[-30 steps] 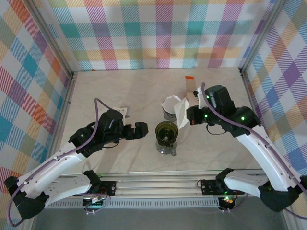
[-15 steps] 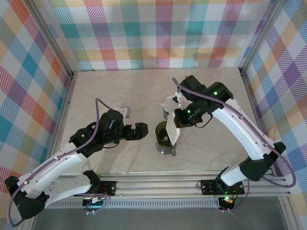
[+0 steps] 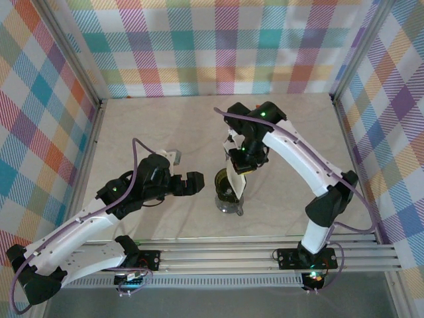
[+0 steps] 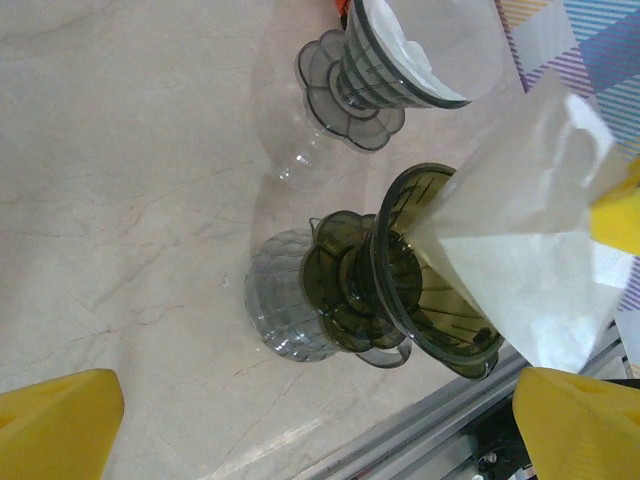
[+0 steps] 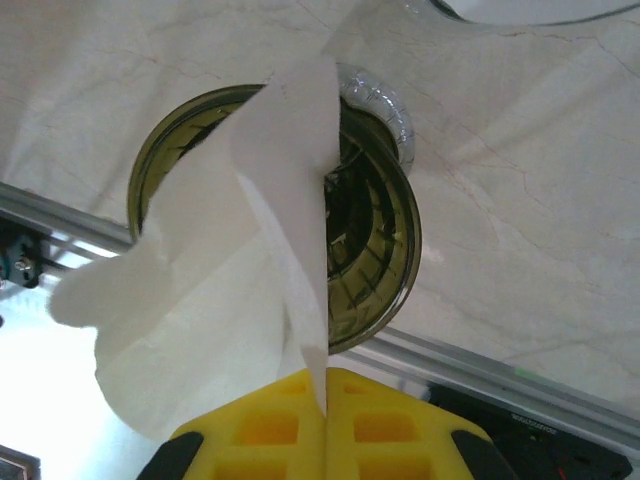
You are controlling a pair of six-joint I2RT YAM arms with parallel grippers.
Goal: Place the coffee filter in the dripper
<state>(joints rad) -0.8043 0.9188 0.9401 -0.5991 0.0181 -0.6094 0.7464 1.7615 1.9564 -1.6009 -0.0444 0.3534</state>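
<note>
Having swung in from the right, we are bringing the coffee filter (image 4: 520, 250), pinched in the closed right fingers (image 5: 270, 425), tip-first over the dripper (image 4: 395, 262) at mid-tabletop, left fingers (image 4: 60, 420) wide open, empty.

In the right wrist view the coffee filter (image 5: 225, 270) covers the left half of the mouth of the dripper (image 5: 385, 250), so whether its tip sits inside cannot be told. The right gripper (image 5: 327, 405), pinched on the paper, is cut by the bottom edge. The left wrist view crops the left gripper (image 4: 315, 425) to two yellow corners, and cuts the second dripper (image 4: 370, 70) at the top edge
</note>
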